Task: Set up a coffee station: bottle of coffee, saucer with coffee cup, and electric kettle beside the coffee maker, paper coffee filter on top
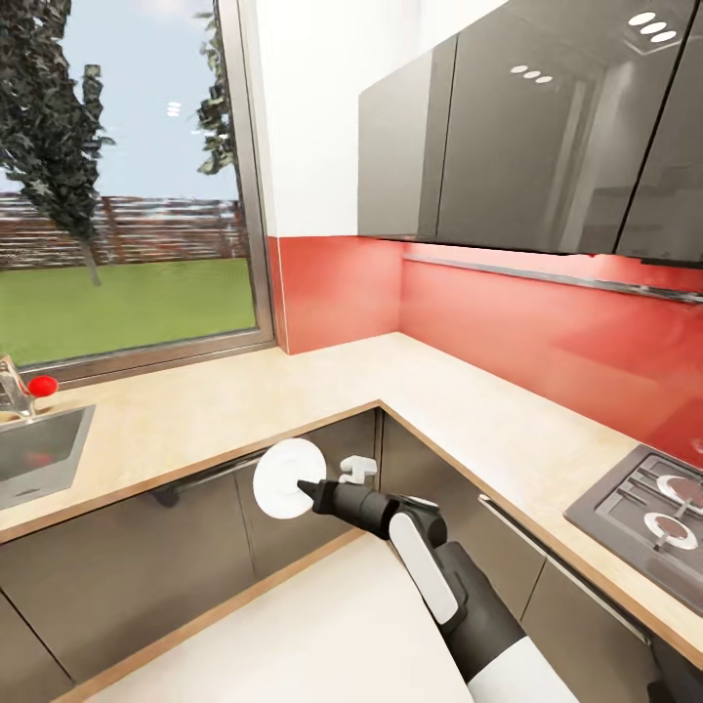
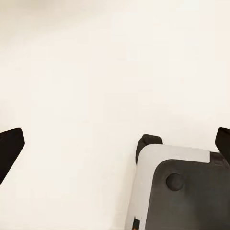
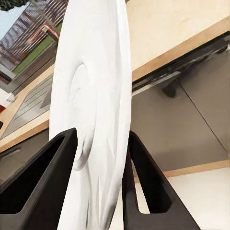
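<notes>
Saucer (image 1: 283, 478) held on edge, pinched by right gripper (image 1: 310, 488) before kitchen countertop (image 1: 293, 400)

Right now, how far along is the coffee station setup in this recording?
Nothing looks finished on the stretch of kitchen countertop in the head view: it bears no coffee items. In hand: the right gripper is clamped on the saucer, held on edge below counter level in front of the dark cabinets. Left: setting the saucer down, and everything else, as far as these views show.

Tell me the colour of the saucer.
Plain white saucer; clearest in the right wrist view, gripped on edge.
</notes>
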You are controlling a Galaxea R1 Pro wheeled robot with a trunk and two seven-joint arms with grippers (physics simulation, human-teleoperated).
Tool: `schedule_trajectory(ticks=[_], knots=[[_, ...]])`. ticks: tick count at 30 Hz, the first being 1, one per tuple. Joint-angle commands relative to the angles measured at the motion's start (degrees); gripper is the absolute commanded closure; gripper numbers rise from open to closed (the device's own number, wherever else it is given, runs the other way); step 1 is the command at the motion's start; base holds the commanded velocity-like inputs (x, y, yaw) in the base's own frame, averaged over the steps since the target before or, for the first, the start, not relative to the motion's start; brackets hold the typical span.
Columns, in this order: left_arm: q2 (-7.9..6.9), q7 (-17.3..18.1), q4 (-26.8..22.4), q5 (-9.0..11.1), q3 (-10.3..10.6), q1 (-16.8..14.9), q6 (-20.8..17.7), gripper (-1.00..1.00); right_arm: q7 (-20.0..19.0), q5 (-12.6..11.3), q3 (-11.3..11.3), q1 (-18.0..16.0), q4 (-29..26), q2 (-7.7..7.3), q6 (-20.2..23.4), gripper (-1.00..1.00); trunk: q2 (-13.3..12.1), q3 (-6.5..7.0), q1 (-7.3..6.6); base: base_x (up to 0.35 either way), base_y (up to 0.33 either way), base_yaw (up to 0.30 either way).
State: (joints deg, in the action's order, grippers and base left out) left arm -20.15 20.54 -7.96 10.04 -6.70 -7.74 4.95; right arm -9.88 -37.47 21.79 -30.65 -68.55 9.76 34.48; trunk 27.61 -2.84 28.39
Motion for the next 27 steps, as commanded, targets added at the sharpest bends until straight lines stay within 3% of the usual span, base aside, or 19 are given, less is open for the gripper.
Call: schedule_trajectory(ticks=[1, 2, 5, 9, 13, 27], knots=[[1.29, -4.19, 0.16, 0.09, -0.36, -0.04, 0.13, -1.0, -0.06, 0.02, -0.04, -0.04, 0.11, 0.04, 0.28, 1.0, 0.12, -0.12, 0.03, 0.0, 0.0, 0.097], [2.1, -7.6, 0.23, -0.06, -0.32, -0.02, 0.23, -1.0, -0.03, 0.05, -0.02, -0.04, 0.2, 0.06, 0.3, 1.0, 0.12, -0.12, 0.03, 0.0, 0.0, 0.163], [3.15, -13.45, 0.36, -0.46, -0.27, 0.0, 0.29, -1.0, 0.03, 0.09, -0.01, -0.05, 0.36, 0.07, 0.32, 1.0, 0.12, -0.12, 0.03, 0.0, 0.0, 0.215], [4.32, -17.03, 0.78, -0.69, -0.25, 0.01, 0.32, -1.0, 0.07, 0.17, 0.0, -0.07, 0.42, 0.08, 0.32, 1.0, 0.12, -0.12, 0.03, 0.0, 0.0, 0.263], [5.37, -17.93, 1.03, -0.8, -0.24, 0.07, 0.25, -1.0, 0.05, 0.18, 0.0, -0.03, 0.48, 0.08, 0.32, 1.0, 0.12, -0.12, 0.03, 0.0, 0.0, 0.277], [5.65, -18.54, 2.27, -0.65, -0.24, 0.1, 0.23, -1.0, 0.04, 0.19, 0.0, -0.03, 0.54, 0.08, 0.31, 1.0, 0.12, -0.12, 0.03, 0.0, 0.0, 0.279]])
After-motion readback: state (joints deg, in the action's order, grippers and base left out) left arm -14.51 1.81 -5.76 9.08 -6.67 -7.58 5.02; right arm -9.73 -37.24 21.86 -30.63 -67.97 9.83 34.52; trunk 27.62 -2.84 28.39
